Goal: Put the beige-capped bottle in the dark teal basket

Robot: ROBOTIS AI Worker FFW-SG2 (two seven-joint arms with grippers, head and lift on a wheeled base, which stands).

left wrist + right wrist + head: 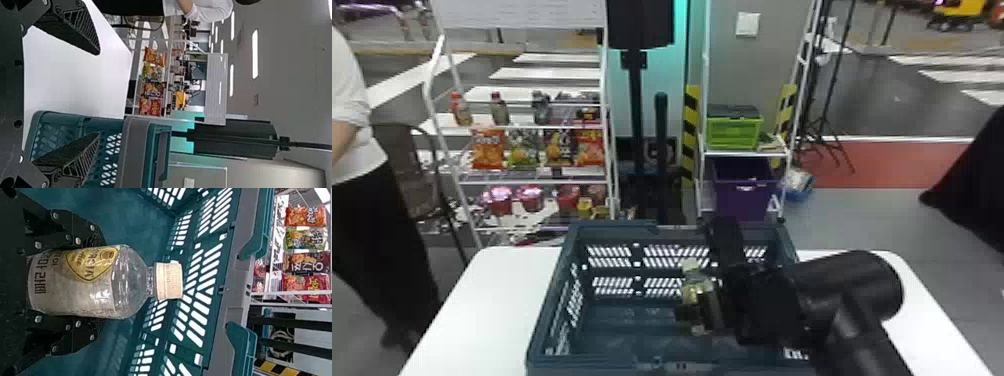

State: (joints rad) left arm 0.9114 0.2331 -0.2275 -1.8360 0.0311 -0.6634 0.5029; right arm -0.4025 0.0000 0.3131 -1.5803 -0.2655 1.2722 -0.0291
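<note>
Bottle with beige cap (135, 282) held near upright in right gripper (102, 282), inside dark teal basket (553, 290), toward 3 o'clock. Left gripper (98, 94) wide, empty. Carry complete; I judge release and withdrawal remain; seating I cannot confirm.

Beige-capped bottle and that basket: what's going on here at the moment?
The robot's right end effector is gripping the beige-capped bottle roughly upright, within the walls of the dark teal basket on the white table. It isn't released yet, and I can't tell whether its base touches the basket floor. The left end effector is open and empty near the basket.
</note>
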